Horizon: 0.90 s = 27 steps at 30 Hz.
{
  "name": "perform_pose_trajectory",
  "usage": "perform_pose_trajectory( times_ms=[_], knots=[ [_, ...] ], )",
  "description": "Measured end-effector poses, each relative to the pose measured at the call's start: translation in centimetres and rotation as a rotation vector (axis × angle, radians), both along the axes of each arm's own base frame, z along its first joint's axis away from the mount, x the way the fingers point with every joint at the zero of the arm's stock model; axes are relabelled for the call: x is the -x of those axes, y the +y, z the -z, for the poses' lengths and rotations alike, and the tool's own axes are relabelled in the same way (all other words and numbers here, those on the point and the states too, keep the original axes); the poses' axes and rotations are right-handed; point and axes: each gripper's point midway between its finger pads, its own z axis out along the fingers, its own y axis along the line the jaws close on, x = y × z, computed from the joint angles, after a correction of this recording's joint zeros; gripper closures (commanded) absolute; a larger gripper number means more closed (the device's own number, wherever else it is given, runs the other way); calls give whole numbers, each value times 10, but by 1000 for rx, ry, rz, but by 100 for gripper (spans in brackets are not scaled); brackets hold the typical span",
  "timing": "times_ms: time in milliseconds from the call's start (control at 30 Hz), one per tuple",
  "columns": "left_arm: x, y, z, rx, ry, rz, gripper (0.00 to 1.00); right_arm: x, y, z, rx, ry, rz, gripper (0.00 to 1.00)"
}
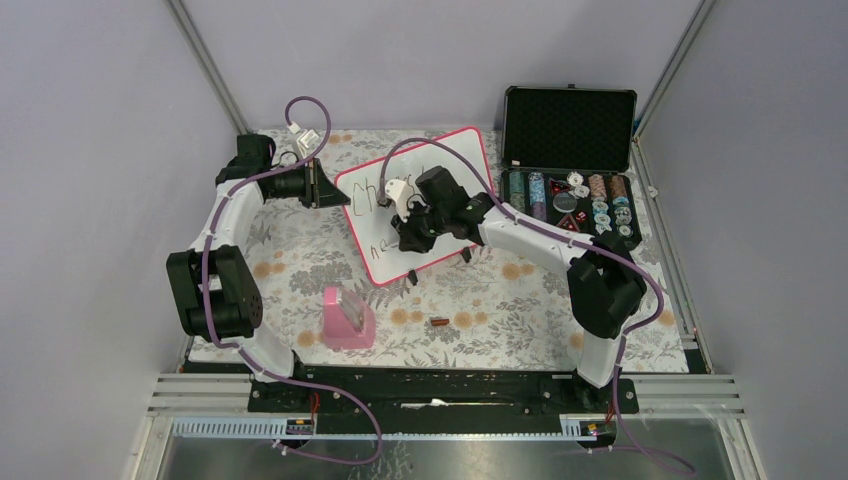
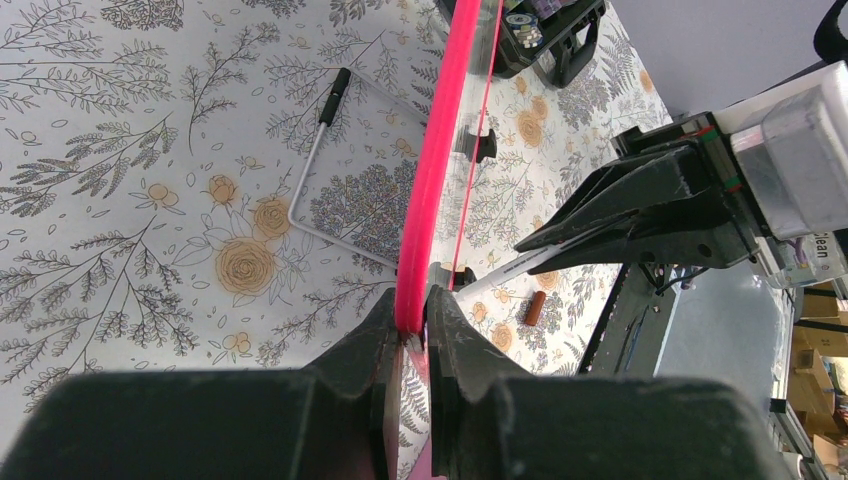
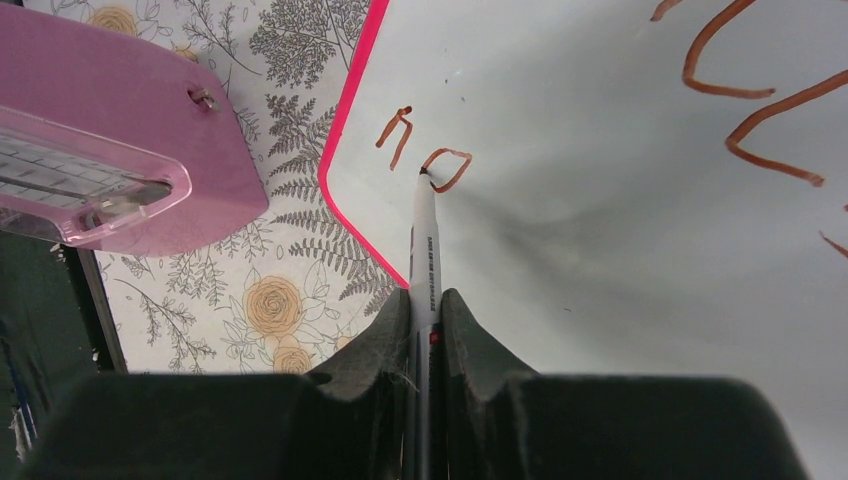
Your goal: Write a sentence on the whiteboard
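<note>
**Both arms on the whiteboard, pen tip down on line two**

The flowered worktop (image 1: 480, 300) carries everything I can see. The whiteboard (image 1: 455, 160) lies askew at the middle of the far edge, its pink frame raised off the cloth on the left side. An open black case (image 1: 570, 115) fills the far right corner. A pink box (image 1: 347, 318) stands toward the near edge, left of centre.

My left fingers (image 2: 410, 315) are pinched narrow on the board's frame. My right fingers (image 3: 425, 305) are clamped on a pen (image 3: 424, 240), whose tip touches the board.

The sentence (image 1: 368, 196) runs in two lines; the lower one shows two letters, and the tip rests on the second. A small brown piece (image 1: 439, 322) lies near the front edge.
</note>
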Motion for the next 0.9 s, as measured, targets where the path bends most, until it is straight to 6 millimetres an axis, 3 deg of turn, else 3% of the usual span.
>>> perform_pose_trajectory(
  times_ms=[300,900],
  knots=[
    [0,0,0,-3,0,-2,100,8,-5,14,22,29,-8,100],
    [0,0,0,-3,0,-2,100,7,-10,17,39,21,-18,100]
  ],
)
